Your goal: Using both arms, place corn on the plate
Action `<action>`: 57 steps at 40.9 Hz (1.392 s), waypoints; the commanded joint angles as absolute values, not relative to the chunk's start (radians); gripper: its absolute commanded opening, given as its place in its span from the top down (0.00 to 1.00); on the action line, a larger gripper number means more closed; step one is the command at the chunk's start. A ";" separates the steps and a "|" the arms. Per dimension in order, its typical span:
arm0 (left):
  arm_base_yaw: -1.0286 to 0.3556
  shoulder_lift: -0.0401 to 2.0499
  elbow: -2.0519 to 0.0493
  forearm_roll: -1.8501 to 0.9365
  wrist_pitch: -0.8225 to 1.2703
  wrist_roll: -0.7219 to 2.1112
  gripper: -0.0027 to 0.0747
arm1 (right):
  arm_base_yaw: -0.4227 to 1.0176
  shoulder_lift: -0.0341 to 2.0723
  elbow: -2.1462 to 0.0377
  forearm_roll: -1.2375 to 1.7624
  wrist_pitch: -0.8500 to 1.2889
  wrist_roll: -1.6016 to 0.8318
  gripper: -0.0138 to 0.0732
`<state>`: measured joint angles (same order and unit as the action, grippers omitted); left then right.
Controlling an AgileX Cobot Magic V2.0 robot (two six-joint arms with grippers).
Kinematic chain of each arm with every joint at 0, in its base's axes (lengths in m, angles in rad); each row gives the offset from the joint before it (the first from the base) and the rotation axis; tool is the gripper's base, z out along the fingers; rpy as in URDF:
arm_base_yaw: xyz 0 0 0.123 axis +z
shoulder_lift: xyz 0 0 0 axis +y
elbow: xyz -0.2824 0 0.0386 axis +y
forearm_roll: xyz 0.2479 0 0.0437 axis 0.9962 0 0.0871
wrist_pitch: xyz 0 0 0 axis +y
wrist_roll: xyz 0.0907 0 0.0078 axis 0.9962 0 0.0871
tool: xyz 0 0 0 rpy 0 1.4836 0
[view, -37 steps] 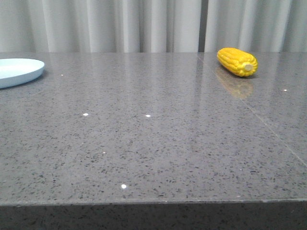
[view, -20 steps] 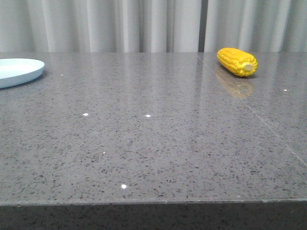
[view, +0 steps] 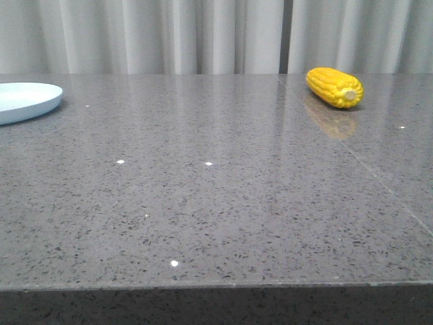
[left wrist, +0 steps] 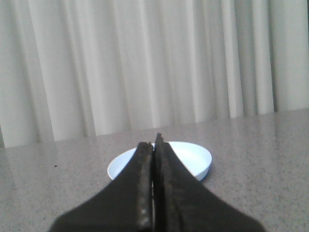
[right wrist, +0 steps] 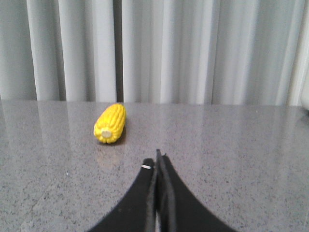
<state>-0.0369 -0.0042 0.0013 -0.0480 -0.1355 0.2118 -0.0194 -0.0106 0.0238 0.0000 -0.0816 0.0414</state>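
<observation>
The yellow corn (view: 334,87) lies on the grey table at the far right, its pale stub end toward me. The pale blue-white plate (view: 24,100) sits at the far left edge, partly cut off by the frame. Neither gripper shows in the front view. In the left wrist view my left gripper (left wrist: 153,143) is shut and empty, with the plate (left wrist: 193,159) just beyond its tips. In the right wrist view my right gripper (right wrist: 156,159) is shut and empty, and the corn (right wrist: 110,123) lies on the table beyond it, off to one side.
The speckled grey stone table (view: 216,189) has a thin seam (view: 379,177) running on the right side. White curtains (view: 203,34) hang behind the table's far edge. The table's front edge (view: 216,287) is near the bottom of the front view.
</observation>
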 commanded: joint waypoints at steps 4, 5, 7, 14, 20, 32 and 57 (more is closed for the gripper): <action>-0.044 -0.021 -0.153 -0.064 -0.174 0.204 0.99 | -0.018 -0.027 -0.144 0.000 -0.090 0.030 0.92; -0.044 -0.021 -0.198 -0.064 -0.132 0.204 0.99 | -0.018 -0.022 -0.187 0.000 -0.048 0.030 0.92; -0.044 -0.018 -0.264 -0.066 -0.067 0.204 0.99 | -0.018 -0.009 -0.249 0.000 0.011 0.030 0.92; -0.044 0.082 -0.528 -0.066 0.188 0.204 0.99 | -0.018 0.105 -0.472 0.000 0.187 0.030 0.92; -0.044 0.228 -0.691 -0.066 0.380 0.204 0.99 | -0.018 0.233 -0.643 0.000 0.360 0.030 0.92; -0.044 0.433 -0.727 -0.066 0.499 0.204 0.99 | -0.018 0.428 -0.725 0.000 0.560 0.030 0.92; -0.044 0.605 -0.727 -0.066 0.538 0.204 0.61 | -0.018 0.608 -0.725 0.000 0.594 0.030 0.53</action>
